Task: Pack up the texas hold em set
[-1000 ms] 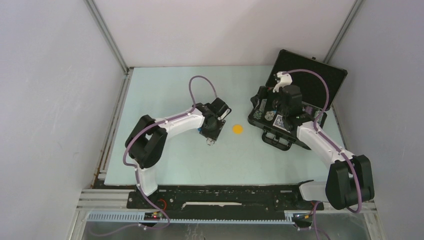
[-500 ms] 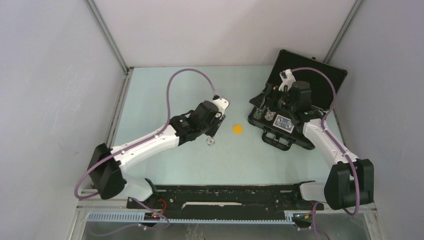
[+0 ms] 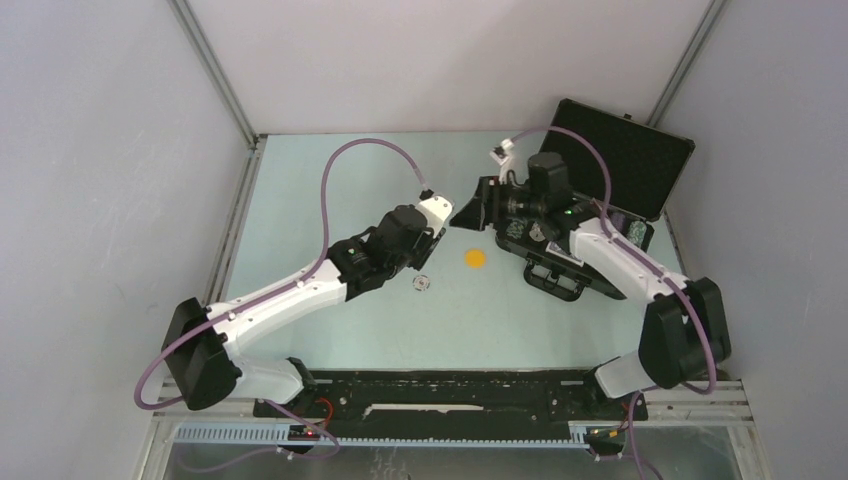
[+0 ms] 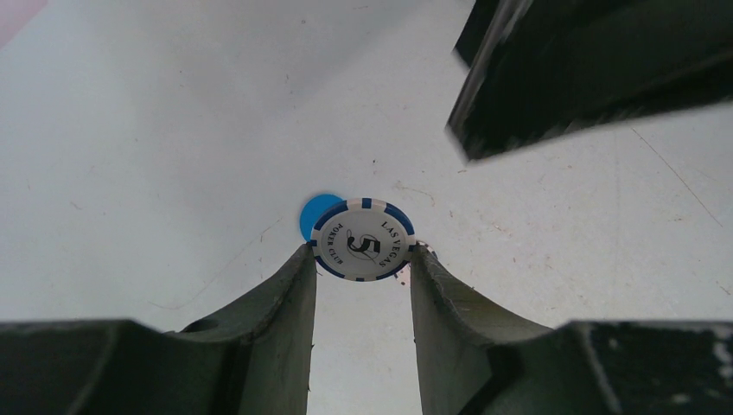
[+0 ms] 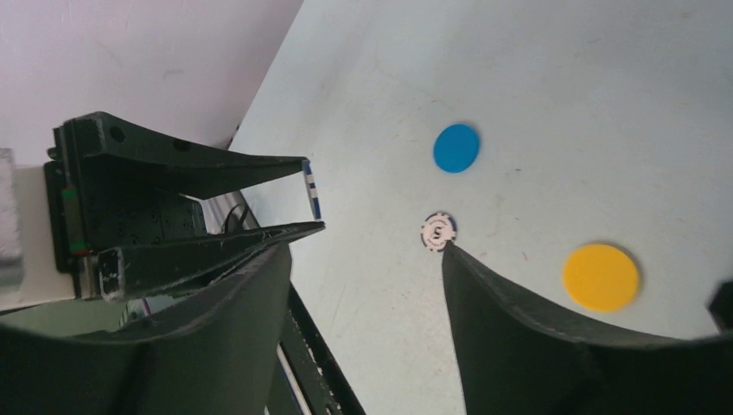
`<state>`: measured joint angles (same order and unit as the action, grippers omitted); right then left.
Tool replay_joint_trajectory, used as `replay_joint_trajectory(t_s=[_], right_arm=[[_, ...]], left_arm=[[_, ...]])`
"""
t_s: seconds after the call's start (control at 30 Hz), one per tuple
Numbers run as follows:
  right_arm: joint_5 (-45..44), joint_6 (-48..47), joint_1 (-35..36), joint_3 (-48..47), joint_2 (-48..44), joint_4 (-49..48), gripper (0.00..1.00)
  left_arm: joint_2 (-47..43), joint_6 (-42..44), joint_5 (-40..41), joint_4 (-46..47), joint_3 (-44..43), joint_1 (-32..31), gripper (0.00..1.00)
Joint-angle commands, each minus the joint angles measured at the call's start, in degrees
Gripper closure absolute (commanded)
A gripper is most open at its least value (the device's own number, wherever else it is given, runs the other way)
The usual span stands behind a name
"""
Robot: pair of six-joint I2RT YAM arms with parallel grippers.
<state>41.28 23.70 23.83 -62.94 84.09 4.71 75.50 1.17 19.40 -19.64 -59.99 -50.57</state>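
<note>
Over the pale counter (image 3: 320,200), the left pincer (image 4: 362,252) gripped a blue-striped white poker chip (image 4: 363,235); the right pincer (image 5: 365,249) gaped empty nearby. A mistimed handover could drop it outside the far-right black foam-lined briefcase (image 3: 622,165).

A: By what is the pale green table (image 3: 330,180) enclosed?
B: It is enclosed by plain white walls (image 3: 440,60) on three sides; grey metal struts (image 3: 215,72) are set in the two far corners.
</note>
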Motion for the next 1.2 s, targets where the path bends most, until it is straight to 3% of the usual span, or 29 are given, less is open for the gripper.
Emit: replay_joint_trajectory(t_s=[0.0, 0.4, 0.7, 0.83, 0.97, 1.03, 1.17], right_arm=[[3.16, 1.12, 3.40, -4.35, 3.14, -1.62, 0.41], [0.56, 2.29, 7.78, -6.62, 7.47, -5.61, 0.58], [0.30, 2.89, 8.24, -6.72, 8.49, -7.16, 0.64], [2.60, 3.24, 8.33, -6.67, 8.50, -8.14, 0.75], [4.02, 2.13, 8.41, -6.60, 7.87, -8.16, 0.98], [4.55, 1.46, 8.51, -6.59, 6.96, -7.95, 1.00], [2.66, 2.32, 8.61, -5.85, 4.31, -9.33, 1.00]], left_arm=[[-2.20, 1.51, 1.07, 3.20, 1.45, -0.24, 0.88], [-2.86, 1.25, 0.02, 2.85, 0.92, -0.26, 0.87], [-3.64, 1.20, -0.80, 2.85, 0.83, -0.33, 0.87], [-3.40, 1.18, -0.61, 2.68, 0.50, -0.34, 0.87], [-3.34, 1.23, -0.52, 2.02, -0.11, -0.32, 0.87], [-3.80, 0.72, -0.54, 1.29, -0.91, -0.34, 0.81], [-7.61, -0.39, -2.10, 1.18, -1.47, -0.40, 0.51]])
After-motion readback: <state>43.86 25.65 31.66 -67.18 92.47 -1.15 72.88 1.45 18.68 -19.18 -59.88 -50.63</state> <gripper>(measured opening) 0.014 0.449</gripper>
